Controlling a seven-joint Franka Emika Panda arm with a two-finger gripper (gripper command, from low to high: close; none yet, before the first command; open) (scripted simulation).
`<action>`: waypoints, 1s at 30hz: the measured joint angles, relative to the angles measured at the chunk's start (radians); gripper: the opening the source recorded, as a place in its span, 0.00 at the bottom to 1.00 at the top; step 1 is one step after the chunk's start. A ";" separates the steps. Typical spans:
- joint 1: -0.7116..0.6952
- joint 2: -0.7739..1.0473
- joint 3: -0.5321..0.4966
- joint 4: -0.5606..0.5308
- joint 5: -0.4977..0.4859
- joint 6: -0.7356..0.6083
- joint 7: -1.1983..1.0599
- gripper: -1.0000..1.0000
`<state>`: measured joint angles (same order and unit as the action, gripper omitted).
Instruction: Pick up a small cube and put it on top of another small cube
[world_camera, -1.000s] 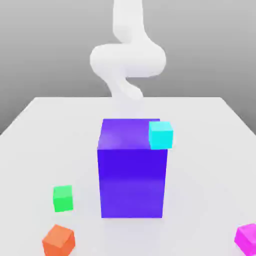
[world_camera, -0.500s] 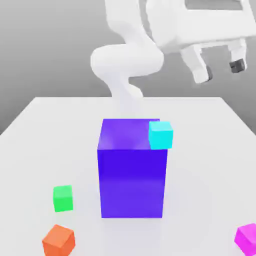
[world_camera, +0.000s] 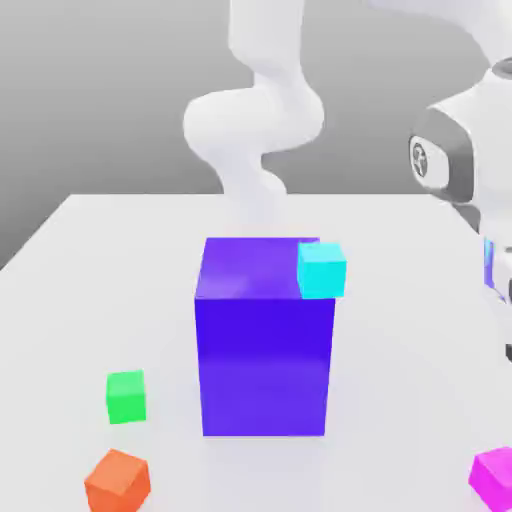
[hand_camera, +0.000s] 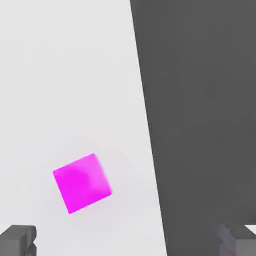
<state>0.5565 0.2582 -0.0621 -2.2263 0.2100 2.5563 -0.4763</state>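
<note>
Near the table's edge, on the exterior view's right, a small bright magenta-pink cube with plain matte faces was seen resting on the white, smooth-topped table, with nothing gripped around it. Above that side the white, rounded robot arm was poised, and in the hand view the dark-tipped jaws were seen parted wide — a spread suited, it was judged, to letting the cube pass between them. The cube was shown turned askew to the jaws, so some twist of the wrist was probably needed if flat faces were to be met squarely rather than corners pinched.

On the exterior view's left, the small matte green cube was seen upright on the table, just behind a small orange cube. As the likely base of the stack, it was best left undisturbed, its flat top being what would carry the pink one. Between the two sides a tall, glossy blue-violet block was standing, with a small cyan cube seen at its upper corner. Because the block lay between pick and placement, a high carry or a detour was judged wise — a low path could have knocked it. At the green cube, a gentle, centred release would be called for, with the orange neighbour given room.
</note>
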 joint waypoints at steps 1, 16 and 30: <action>0.009 0.026 0.004 0.001 -0.024 0.012 -0.018 0.50; 0.054 0.304 0.015 0.041 -0.144 0.188 -0.099 0.00; -0.164 -0.077 -0.152 -0.148 -0.249 0.044 -0.518 0.00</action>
<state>0.3922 0.1816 -0.2138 -2.3745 -0.0395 2.5999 -0.9945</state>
